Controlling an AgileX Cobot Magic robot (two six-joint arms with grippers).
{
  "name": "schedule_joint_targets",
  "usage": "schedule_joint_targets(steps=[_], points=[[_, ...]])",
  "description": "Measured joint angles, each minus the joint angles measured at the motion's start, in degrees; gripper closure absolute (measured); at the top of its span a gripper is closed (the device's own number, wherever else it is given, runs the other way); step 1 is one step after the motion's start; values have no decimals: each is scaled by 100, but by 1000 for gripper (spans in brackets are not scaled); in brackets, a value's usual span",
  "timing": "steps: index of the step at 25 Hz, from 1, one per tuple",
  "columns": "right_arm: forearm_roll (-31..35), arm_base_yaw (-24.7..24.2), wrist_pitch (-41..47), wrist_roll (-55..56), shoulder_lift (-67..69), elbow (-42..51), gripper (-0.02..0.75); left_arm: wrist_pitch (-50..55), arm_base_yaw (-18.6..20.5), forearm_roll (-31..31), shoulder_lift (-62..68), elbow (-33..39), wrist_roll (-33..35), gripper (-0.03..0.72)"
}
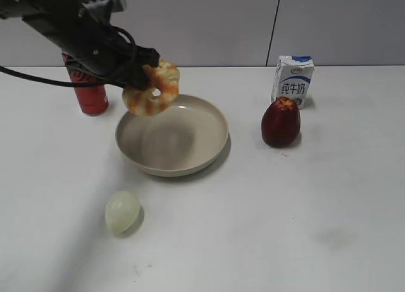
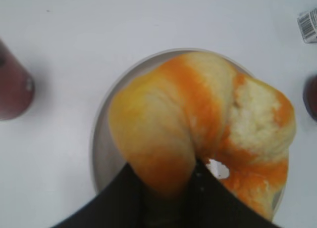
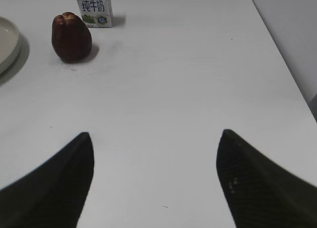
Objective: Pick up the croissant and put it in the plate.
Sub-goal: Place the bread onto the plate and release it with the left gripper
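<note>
My left gripper (image 1: 144,73) is shut on the croissant (image 1: 152,89), a tan ring with orange stripes, and holds it in the air over the back left rim of the beige plate (image 1: 212,149). In the left wrist view the croissant (image 2: 198,134) fills the middle, with the plate's rim (image 2: 101,139) below it and my black jaws (image 2: 166,188) clamped on its near side. My right gripper (image 3: 156,139) is open and empty over bare table; it does not show in the exterior view.
A red can (image 1: 92,95) stands behind the left arm. A dark red wax apple (image 1: 280,121) and a milk carton (image 1: 293,80) stand right of the plate. A pale egg (image 1: 121,211) lies in front of the plate.
</note>
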Motion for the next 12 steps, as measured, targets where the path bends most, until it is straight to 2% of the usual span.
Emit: schedule_joint_targets(steps=[5,8,10,12], points=[[0,0,0,0,0,0,154,4,-184,41,606,-97,0,531],[0,0,0,0,0,0,153,-26,-212,77,789,-97,0,351],[0,0,0,0,0,0,153,-29,-212,88,812,-110,0,149],[0,0,0,0,0,0,153,63,-212,103,805,-200,0,73]])
